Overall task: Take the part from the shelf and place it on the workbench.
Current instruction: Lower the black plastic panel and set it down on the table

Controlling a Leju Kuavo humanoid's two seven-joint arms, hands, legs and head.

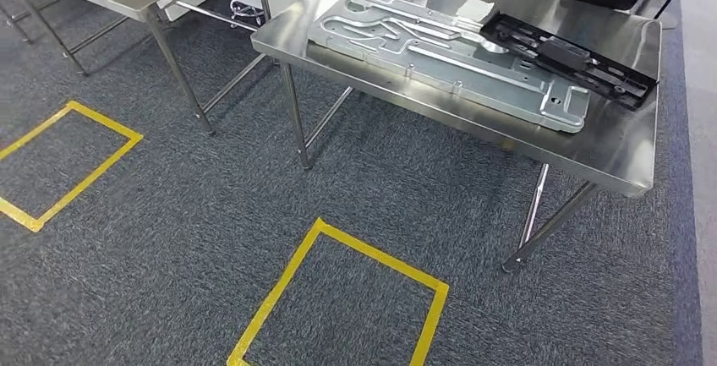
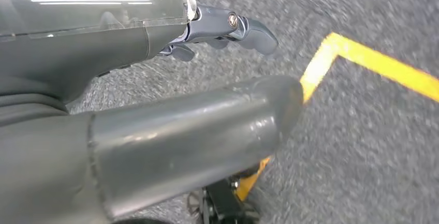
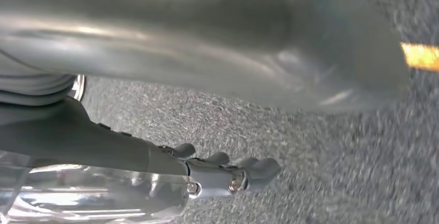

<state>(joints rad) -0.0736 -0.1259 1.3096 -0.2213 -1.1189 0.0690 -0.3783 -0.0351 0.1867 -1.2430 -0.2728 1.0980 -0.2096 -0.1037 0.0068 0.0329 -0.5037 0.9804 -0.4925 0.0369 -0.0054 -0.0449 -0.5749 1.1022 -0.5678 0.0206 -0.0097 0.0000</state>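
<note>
Left hand (image 2: pixel 155 105) empty over carpet, fingers (image 2: pixel 243 27) spread; right hand (image 3: pixel 217 58) likewise, fingers (image 3: pixel 233 175) apart. Black part (image 1: pixel 571 57) lies flat on workbench (image 1: pixel 617 155), well apart from both hands' fingers, across silver plate (image 1: pixel 448 57). Long axis runs diagonally, far-left to near-right. Risk: bumping table jolts part off

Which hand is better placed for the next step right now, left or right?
Right, weakly. Left hand and right hand both hang open over the carpet, holding nothing. The workbench sits toward the robot's right in the head view, so the right arm is nearer it.
</note>
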